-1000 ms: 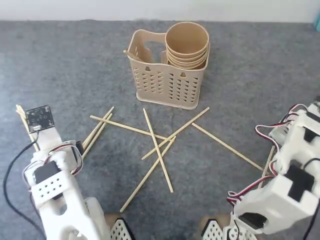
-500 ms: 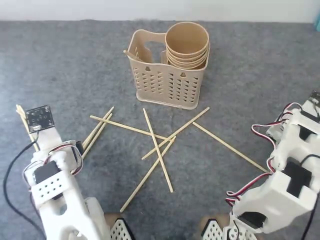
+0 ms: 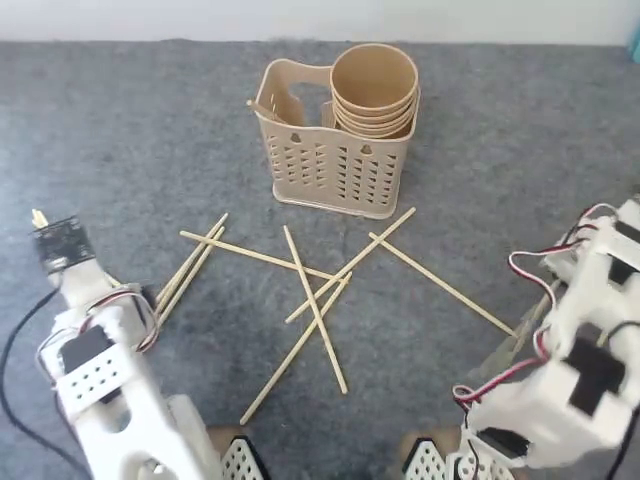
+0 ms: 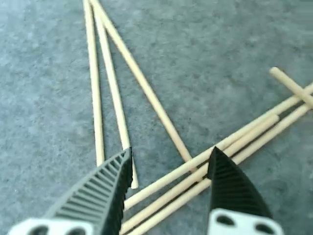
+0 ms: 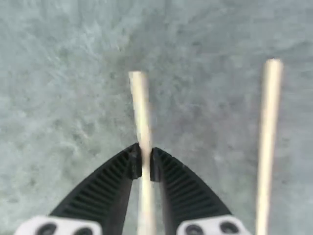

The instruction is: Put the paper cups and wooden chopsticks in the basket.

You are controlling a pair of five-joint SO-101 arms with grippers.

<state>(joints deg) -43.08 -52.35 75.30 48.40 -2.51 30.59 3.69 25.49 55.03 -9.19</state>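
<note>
Right jaws: clamped on chopstick [image 5: 139, 98]; second chopstick [image 5: 268, 127] lies near. Left jaws: wide apart, holding nothing, over crossed chopsticks [image 4: 146, 93] on grey table [image 3: 130, 130]. Farther out: basket [image 3: 335, 165], cups [image 3: 373, 80] stacked in one compartment.

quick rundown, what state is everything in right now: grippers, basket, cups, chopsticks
left gripper: open, holding nothing
right gripper: shut on gripped chopstick
gripped chopstick: pinched, one end sticking out past the tips
basket: upright on the mat
paper cups: nested in one stack, upright inside basket
chopstick in basket: leaning in the other compartment
loose chopsticks: lying flat, criss-crossed, outside basket
</note>
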